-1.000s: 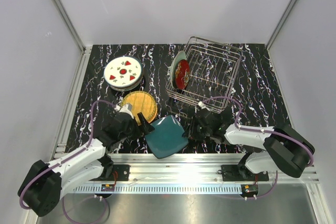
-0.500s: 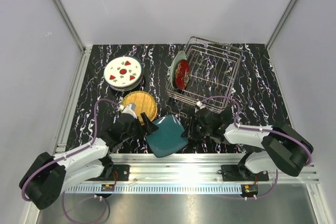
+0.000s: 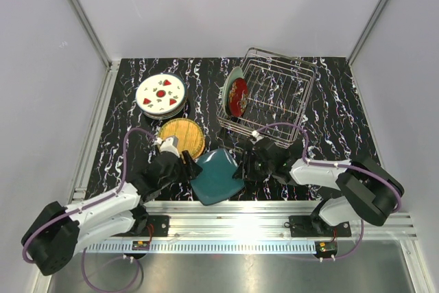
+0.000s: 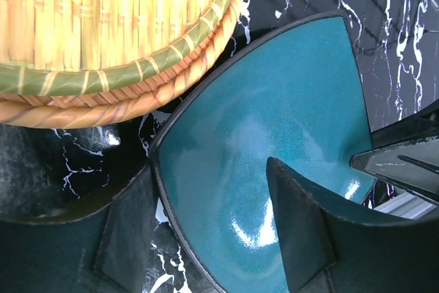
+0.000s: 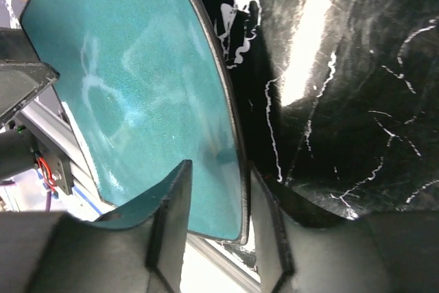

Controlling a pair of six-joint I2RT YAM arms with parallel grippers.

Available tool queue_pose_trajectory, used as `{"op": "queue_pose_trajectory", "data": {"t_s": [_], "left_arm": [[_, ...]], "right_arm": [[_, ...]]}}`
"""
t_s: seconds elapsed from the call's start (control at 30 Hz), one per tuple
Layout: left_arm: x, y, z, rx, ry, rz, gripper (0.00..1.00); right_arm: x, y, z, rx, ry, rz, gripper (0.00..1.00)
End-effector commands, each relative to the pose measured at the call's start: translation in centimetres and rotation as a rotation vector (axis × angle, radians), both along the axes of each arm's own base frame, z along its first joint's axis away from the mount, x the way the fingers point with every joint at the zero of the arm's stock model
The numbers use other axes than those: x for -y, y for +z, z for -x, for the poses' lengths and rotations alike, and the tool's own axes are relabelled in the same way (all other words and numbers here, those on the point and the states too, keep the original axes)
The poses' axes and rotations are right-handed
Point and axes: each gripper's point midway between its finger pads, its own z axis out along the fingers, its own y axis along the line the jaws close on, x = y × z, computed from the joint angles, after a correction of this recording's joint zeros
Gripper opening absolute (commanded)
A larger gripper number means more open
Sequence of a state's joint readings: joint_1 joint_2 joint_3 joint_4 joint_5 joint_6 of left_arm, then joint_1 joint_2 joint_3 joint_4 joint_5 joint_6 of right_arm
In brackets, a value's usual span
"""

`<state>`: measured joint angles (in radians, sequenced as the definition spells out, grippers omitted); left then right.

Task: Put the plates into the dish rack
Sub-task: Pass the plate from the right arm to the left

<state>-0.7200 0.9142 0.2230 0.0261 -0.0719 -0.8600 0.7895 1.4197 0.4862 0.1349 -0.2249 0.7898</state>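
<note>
The squarish dark teal glazed plate point(image 3: 217, 176) is lying flat, on the near side of the silver wire dish rack point(image 3: 274, 97). Its left rim is being straddled by the left gripper point(image 4: 211, 169), jaws closing. Its right rim is being straddled by the right gripper point(image 5: 219, 169), equally near; whether it is gripping cannot be told.

The teal plate point(image 4: 274, 135) has a glossy, finely speckled glaze, while the woven plate point(image 4: 103, 25) at the upper left of the left wrist view looks like dry, ribbed straw or bamboo. The table point(image 5: 329, 66) is smooth, shiny black with white marble-like veins; the dish rack point(image 3: 274, 94) is thin bright metal wire.
</note>
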Motion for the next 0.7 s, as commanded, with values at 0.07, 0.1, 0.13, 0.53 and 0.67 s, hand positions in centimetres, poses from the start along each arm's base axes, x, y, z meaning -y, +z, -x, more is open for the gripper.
{"op": "queue_pose_trajectory", "data": {"t_s": [0.07, 0.1, 0.13, 0.53, 0.67], "left_arm": [[6.4, 9.7, 0.9, 0.197, -0.207, 0.333, 0.58], [6.3, 9.9, 0.8, 0.204, -0.199, 0.338, 0.58], [6.2, 10.0, 0.9, 0.206, -0.197, 0.342, 0.58], [7.0, 12.0, 1.6, 0.287, -0.263, 0.404, 0.54], [7.4, 12.3, 2.2, 0.293, -0.306, 0.416, 0.52]], "right_arm": [[-1.5, 0.4, 0.4, 0.025, 0.084, -0.050, 0.54], [-1.5, 0.3, 0.5, 0.025, 0.086, -0.050, 0.56], [-1.5, 0.3, 0.6, 0.026, 0.090, -0.051, 0.58], [-2.3, -0.1, 0.5, 0.004, 0.135, -0.092, 0.66], [-2.1, -0.2, 0.2, 0.001, 0.127, -0.108, 0.66]]}}
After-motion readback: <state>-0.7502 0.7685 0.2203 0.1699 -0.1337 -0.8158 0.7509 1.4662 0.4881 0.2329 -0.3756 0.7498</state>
